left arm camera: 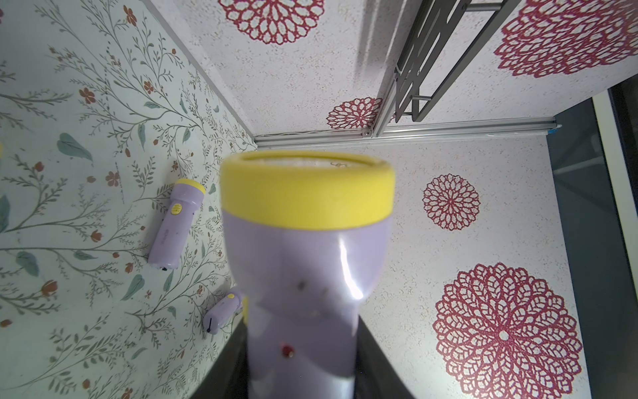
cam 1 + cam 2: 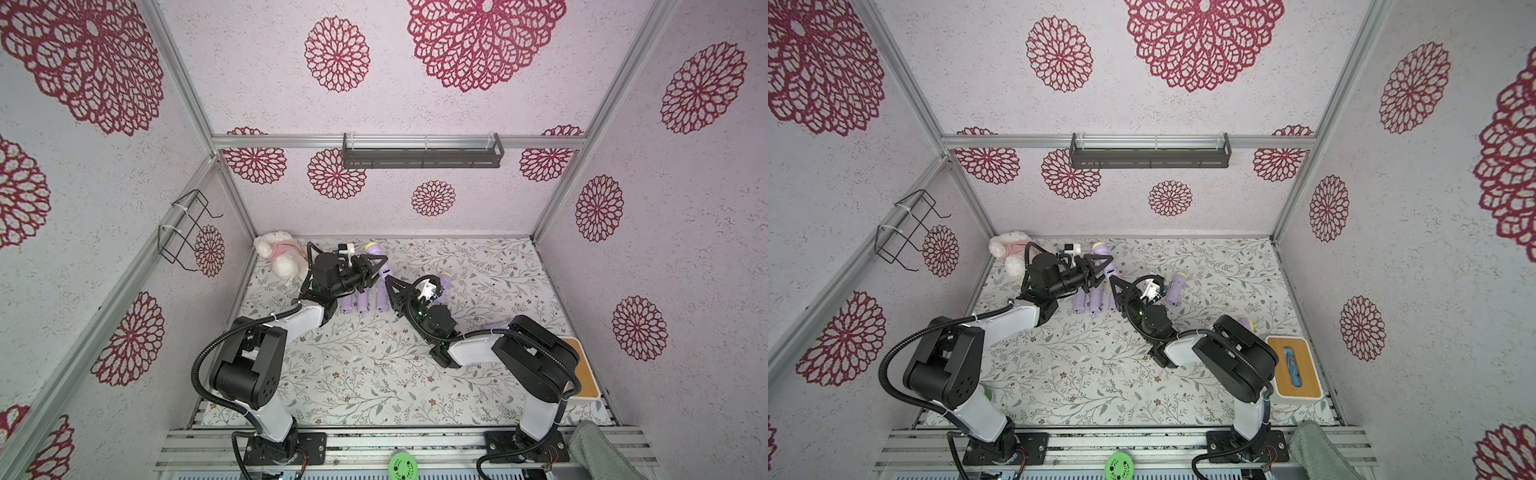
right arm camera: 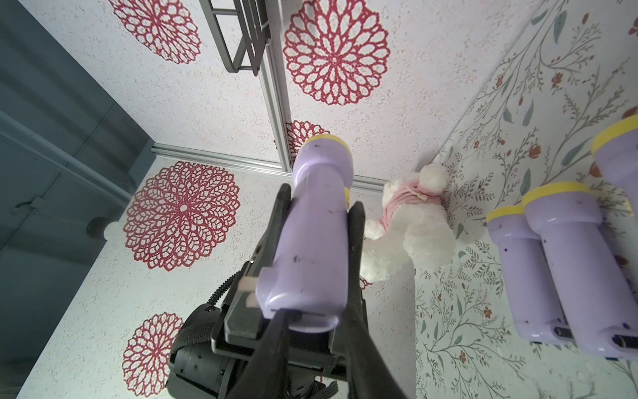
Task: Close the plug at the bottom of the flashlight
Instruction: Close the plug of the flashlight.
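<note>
Though judged light, rigid and slick, the flashlight [image 3: 310, 262] is clamped mid-body by the left gripper [image 3: 321, 203]; the right gripper [image 2: 390, 286] is partly open; whether it is closing cannot be told.

The flashlight [image 3: 317, 221] is purple with a yellow rim [image 1: 307, 203] round its head. It is up in the air over the table [image 2: 365, 374], near the back edge, left of the middle. Its head points to the back. The plug [image 3: 312, 325] at its bottom sticks out a little.

left claw [image 2: 1105, 268] gripping lilac flashlight [image 2: 1100, 250], right claw [image 2: 1112, 281] at its base, plush toy [image 2: 1005, 249] in corner
</note>
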You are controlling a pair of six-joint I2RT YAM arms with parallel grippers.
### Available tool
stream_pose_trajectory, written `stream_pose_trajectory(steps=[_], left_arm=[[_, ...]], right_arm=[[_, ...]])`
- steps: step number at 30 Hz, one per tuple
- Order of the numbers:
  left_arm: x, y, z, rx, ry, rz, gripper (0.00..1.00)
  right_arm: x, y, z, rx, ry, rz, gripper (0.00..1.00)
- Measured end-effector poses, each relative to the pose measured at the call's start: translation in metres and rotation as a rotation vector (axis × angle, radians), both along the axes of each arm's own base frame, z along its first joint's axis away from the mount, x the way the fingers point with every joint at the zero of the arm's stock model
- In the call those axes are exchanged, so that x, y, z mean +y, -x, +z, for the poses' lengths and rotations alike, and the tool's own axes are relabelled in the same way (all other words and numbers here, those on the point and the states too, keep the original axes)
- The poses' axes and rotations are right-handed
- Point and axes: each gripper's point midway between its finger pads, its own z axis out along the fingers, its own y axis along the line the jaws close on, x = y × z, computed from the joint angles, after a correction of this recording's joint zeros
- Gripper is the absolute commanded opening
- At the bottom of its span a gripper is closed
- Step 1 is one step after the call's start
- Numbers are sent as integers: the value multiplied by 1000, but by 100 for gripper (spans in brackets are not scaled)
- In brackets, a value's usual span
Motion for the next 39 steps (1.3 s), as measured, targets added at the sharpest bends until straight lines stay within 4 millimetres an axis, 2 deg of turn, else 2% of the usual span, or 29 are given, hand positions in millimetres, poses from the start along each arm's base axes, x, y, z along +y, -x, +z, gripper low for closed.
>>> stream_pose_trajectory(steps=[39], left_arm=[[0,-1,5,-21,8,3,0]], right_arm=[[-1,-1,0,3,-1,-10,17]])
